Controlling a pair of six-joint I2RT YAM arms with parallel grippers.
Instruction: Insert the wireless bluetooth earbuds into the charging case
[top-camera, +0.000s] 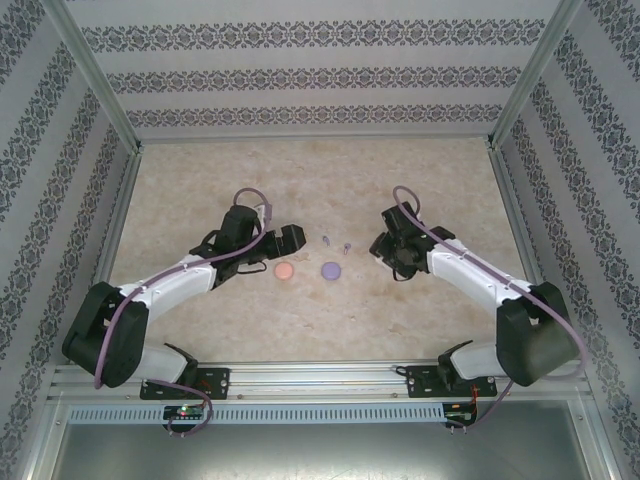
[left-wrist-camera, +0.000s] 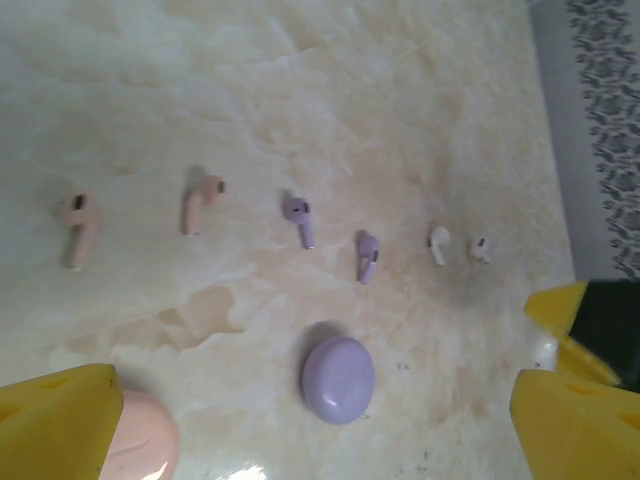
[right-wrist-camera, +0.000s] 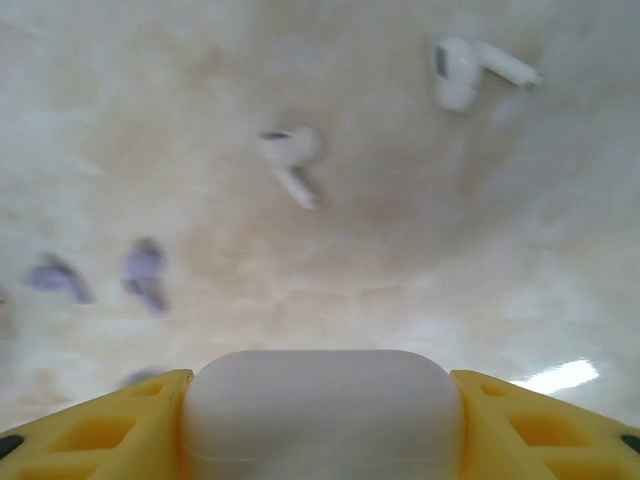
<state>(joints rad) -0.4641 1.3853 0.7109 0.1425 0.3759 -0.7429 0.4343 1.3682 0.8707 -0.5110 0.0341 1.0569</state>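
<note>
Yellow fingers (right-wrist-camera: 120, 425) of the right gripper (right-wrist-camera: 320, 385) press both sides of a white case (right-wrist-camera: 320, 415) — partly closed, a snug hold. Beyond it, two white earbuds (right-wrist-camera: 290, 160) lie at 12 and 1 o'clock on the marbled table (right-wrist-camera: 420, 280). The left gripper (left-wrist-camera: 318, 430) gapes wide, holding nothing — pink case (left-wrist-camera: 140, 440) at 7 o'clock, purple case (left-wrist-camera: 338, 380) at 6. Past them, a row runs from 9 toward 3: pink pair (left-wrist-camera: 200, 203), purple pair (left-wrist-camera: 300, 218), then the white ones.

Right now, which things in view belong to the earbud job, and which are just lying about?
Job: pink earbuds, purple earbuds, white earbuds; pink case, purple case, white case, held in the right jaws.
Not part of it: table, patterned walls.
</note>
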